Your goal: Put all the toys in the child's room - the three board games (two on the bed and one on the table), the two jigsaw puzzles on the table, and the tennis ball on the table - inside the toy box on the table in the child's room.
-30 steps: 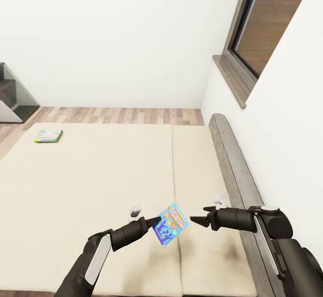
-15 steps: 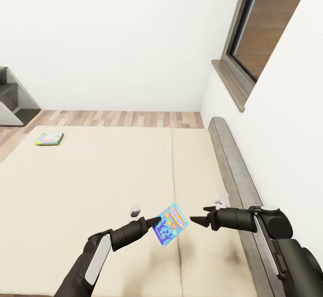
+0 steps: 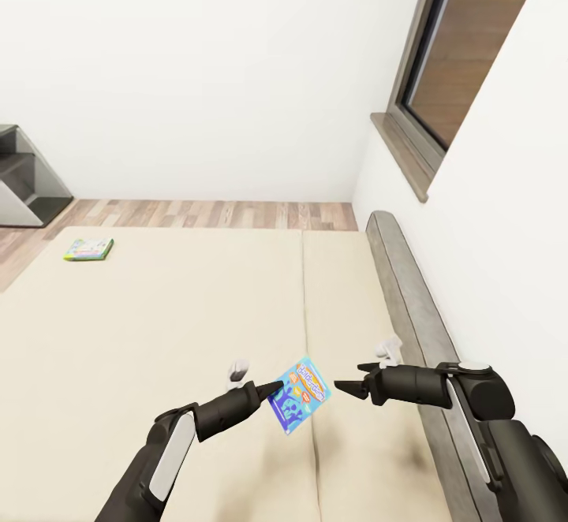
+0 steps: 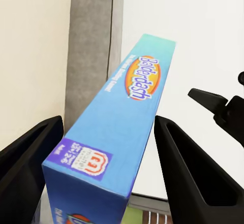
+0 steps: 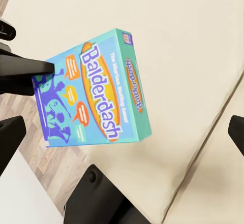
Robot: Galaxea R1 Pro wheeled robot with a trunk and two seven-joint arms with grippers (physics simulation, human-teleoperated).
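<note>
I have the blue board game [image 3: 300, 396] pinched in my left gripper [image 3: 276, 387], lifted clear above the bed [image 3: 158, 317] for carrying. My right gripper [image 3: 345, 386] hangs just beside it, spread and empty. The second game [image 3: 88, 249] lies at the bed's far left corner.

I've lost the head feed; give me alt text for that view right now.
The left gripper holds a mostly blue rectangular board game box above the beige bed, with the empty right gripper close beside it. A second, green-and-white game box lies at the bed's far left corner.
</note>
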